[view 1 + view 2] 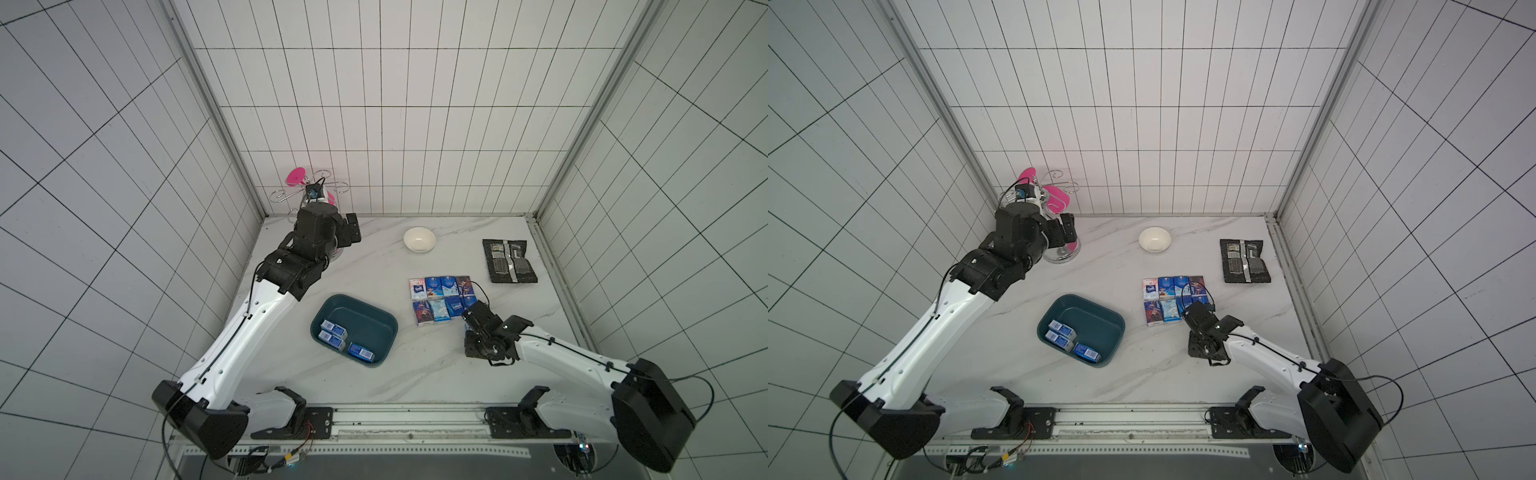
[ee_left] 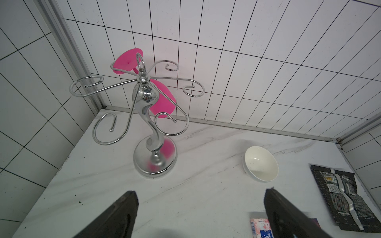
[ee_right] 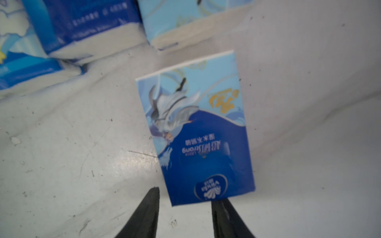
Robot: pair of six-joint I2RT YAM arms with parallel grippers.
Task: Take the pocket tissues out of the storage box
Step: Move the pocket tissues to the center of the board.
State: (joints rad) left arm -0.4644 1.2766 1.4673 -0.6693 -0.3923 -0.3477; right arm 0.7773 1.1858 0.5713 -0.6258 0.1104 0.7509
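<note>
Trouble looms toward the right edge of the counter (image 1: 415, 374): our right gripper (image 3: 185, 194), parted and empty, crowds a blue pack (image 3: 195, 127) it could shove.

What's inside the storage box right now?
Three blue pocket tissues lie along the near-left side of the storage box; the remaining floor is bare. Whether anything sits beneath those packs is hidden.

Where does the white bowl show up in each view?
Top view: bowl near the picture's centre, with the black packet beside it.
Top view: bowl, same spot, just left of centre.
Left wrist: bowl between the chrome rack and the black packet.
Right wrist: not in it.
Shared landmark: the black packet.
</note>
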